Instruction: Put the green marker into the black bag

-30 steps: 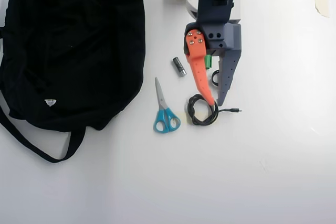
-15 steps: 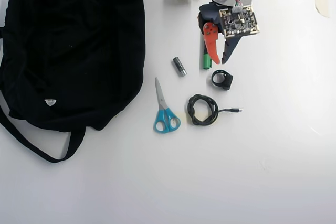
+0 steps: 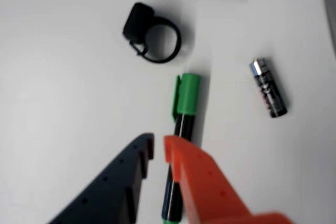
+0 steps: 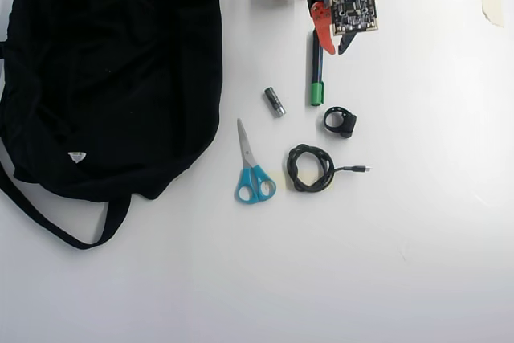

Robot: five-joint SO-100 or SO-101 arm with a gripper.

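The green marker [image 4: 316,70] lies lengthwise on the white table, green cap [image 4: 316,94] toward the bottom of the overhead view. My gripper [image 4: 336,51] hovers over its upper end, just right of the barrel. In the wrist view the marker [image 3: 186,95] runs under the orange finger [image 3: 194,177], outside the jaws. The gripper [image 3: 158,145] has its tips almost together, with only a narrow slit and nothing in it. The black bag [image 4: 112,78] fills the left side, far from the gripper.
A grey battery [image 4: 275,102] lies left of the marker cap. A black ring clip [image 4: 347,126] and a coiled black cable [image 4: 293,168] lie below it, blue scissors [image 4: 244,144] further left. The arm base sits at the top edge.
The arm has drawn back toward the top of the overhead view and tilted down, uncovering the marker, the ring clip and the cable. No object has moved.
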